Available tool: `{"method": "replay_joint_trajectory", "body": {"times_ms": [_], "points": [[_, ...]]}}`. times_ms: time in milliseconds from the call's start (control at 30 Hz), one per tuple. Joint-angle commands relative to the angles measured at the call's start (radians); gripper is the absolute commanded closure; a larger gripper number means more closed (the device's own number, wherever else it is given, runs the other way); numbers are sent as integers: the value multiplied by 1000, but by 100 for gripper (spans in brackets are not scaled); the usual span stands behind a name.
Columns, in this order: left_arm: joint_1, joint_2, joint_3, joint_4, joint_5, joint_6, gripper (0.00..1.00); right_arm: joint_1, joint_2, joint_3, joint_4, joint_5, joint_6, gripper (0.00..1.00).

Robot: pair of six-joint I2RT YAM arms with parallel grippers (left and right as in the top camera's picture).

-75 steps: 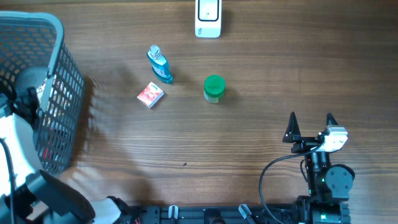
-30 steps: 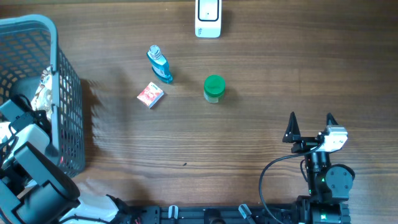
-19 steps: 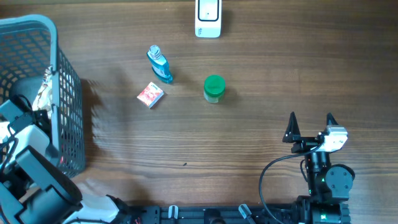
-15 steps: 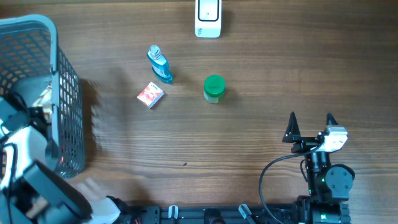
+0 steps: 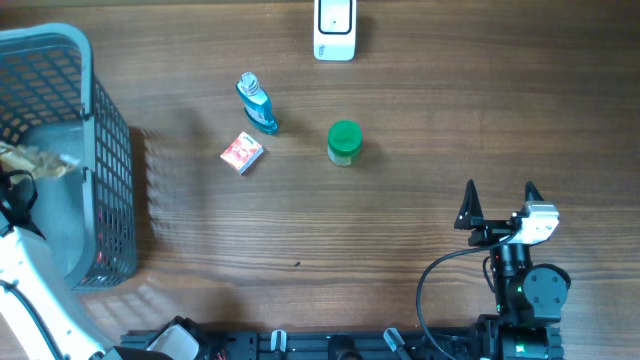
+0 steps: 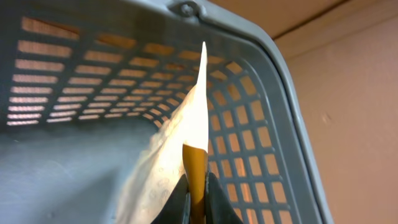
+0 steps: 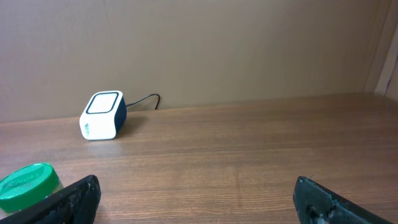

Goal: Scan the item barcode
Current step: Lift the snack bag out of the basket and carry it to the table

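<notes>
Wood-grain table (image 5: 400,250) is seen filling the overhead view. At its left edge a grey basket (image 5: 112,150) with latticed walls is set. The white left arm (image 5: 22,285) is reached up into the basket from the near corner, and the dark right arm (image 5: 527,288) is parked at the near right.

The right gripper (image 5: 498,200) is held low over bare wood with its jaws spread as wide as they go, and nothing is held between them. In the right wrist view only table is framed by the two black fingers (image 7: 69,199).

A white scanner (image 5: 334,28) with a dark face is stood at the far edge, about mid-table, with its cable trailing behind it in the right wrist view. A blue bottle (image 5: 257,103) is placed left of centre. A jar (image 5: 344,142) with a green lid is set to the right of the bottle, and a small red box (image 5: 242,152) is laid just beside the bottle on its near side. All three are kept well apart from both grippers.

The left gripper (image 6: 198,183) is closed fully on a thin packet (image 6: 186,127), pale on its face and orange along the pinched edge. The packet is seen edge-on, rising to a point against the basket's lattice. From above it is placed inside the basket, far from the scanner, and it seems to be lifted off the basket floor, though that corner is too blurred to be sure.
</notes>
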Motion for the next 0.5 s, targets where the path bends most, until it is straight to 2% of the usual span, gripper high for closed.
{"method": "replay_joint_trajectory", "body": {"times_ms": [0,200,300,467], "points": [[5,-31,33,4,86,13,96,2,2,-1,2,-9,-6,0],[5,-70,125,27,249,-3,96,2,2,-1,2,-9,-6,0],[5,-98,198,40,336,-54,96,2,2,-1,2,-8,-6,0],[-2,-111,297,131,578,-195,96,2,2,-1,2,-8,-6,0]]}}
